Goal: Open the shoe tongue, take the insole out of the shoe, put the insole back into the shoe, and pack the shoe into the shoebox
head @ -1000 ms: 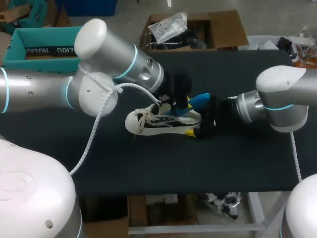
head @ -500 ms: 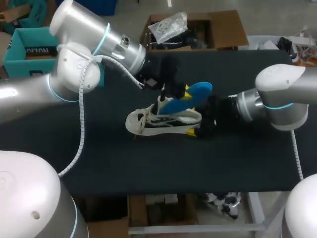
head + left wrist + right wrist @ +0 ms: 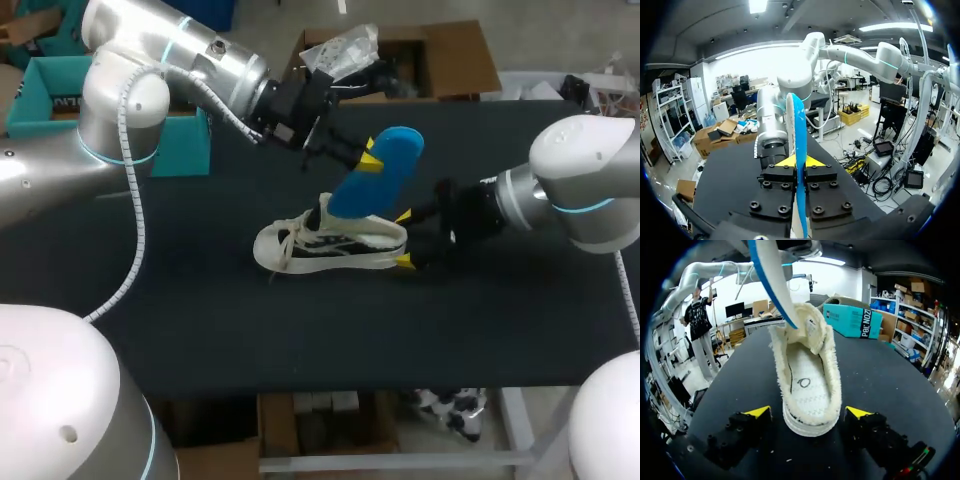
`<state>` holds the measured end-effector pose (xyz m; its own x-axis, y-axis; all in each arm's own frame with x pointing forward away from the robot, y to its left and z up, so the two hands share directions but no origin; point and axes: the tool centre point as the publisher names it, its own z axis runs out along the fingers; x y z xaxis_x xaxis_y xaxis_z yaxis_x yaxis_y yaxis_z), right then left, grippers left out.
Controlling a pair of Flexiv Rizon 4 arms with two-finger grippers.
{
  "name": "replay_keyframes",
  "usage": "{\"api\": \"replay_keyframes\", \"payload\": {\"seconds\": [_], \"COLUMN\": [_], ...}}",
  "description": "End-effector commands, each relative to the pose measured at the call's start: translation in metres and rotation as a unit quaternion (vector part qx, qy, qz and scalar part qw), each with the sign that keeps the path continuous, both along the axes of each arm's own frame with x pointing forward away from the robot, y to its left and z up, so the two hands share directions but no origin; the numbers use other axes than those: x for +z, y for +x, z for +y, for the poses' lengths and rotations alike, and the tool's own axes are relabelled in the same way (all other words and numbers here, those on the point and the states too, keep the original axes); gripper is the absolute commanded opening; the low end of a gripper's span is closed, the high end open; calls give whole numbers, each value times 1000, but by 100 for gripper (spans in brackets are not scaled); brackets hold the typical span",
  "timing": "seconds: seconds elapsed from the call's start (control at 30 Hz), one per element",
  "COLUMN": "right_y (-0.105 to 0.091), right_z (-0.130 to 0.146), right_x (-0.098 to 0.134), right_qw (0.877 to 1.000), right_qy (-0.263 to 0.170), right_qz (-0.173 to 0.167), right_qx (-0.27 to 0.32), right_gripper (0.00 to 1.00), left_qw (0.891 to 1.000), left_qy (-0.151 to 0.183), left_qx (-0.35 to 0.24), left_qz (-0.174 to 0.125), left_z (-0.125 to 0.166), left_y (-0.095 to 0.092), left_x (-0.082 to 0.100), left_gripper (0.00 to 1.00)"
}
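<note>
Head view gives the layout: the shoe (image 3: 330, 245) sits on its sole in the middle of the table (image 3: 200, 330), with the teal shoebox (image 3: 60, 95) at the far left corner. The blue insole (image 3: 378, 172) is up in the air, tilted, its lower end at the shoe's opening. Only the left wrist view shows that grip properly: the left gripper (image 3: 799, 161) is clamped on the insole, seen edge-on. The right wrist view shows the right gripper (image 3: 807, 412) spread wide, fingers (image 3: 757, 412) on either side of the heel and seemingly not touching it.
</note>
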<state>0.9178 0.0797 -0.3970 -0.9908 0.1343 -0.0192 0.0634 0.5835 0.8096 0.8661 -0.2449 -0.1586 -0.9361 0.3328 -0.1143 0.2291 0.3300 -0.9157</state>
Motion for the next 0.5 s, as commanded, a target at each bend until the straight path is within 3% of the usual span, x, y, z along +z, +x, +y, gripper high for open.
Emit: {"api": "replay_keyframes", "payload": {"seconds": [0.03,0.27,0.5], "right_y": [-7,1,21], "right_z": [-6,-6,7], "right_x": [23,54,81], "right_qw": [999,994,981], "right_qy": [-45,-102,-183], "right_qz": [3,4,22], "right_qx": [2,27,56], "right_gripper": [100,100,100], "left_qw": [999,996,997], "left_qy": [-17,-51,-69], "left_qx": [-43,-62,-36], "left_qz": [18,27,17], "left_z": [-2,7,43], "left_y": [6,5,-2], "left_x": [12,45,68], "left_gripper": [0,0,0]}}
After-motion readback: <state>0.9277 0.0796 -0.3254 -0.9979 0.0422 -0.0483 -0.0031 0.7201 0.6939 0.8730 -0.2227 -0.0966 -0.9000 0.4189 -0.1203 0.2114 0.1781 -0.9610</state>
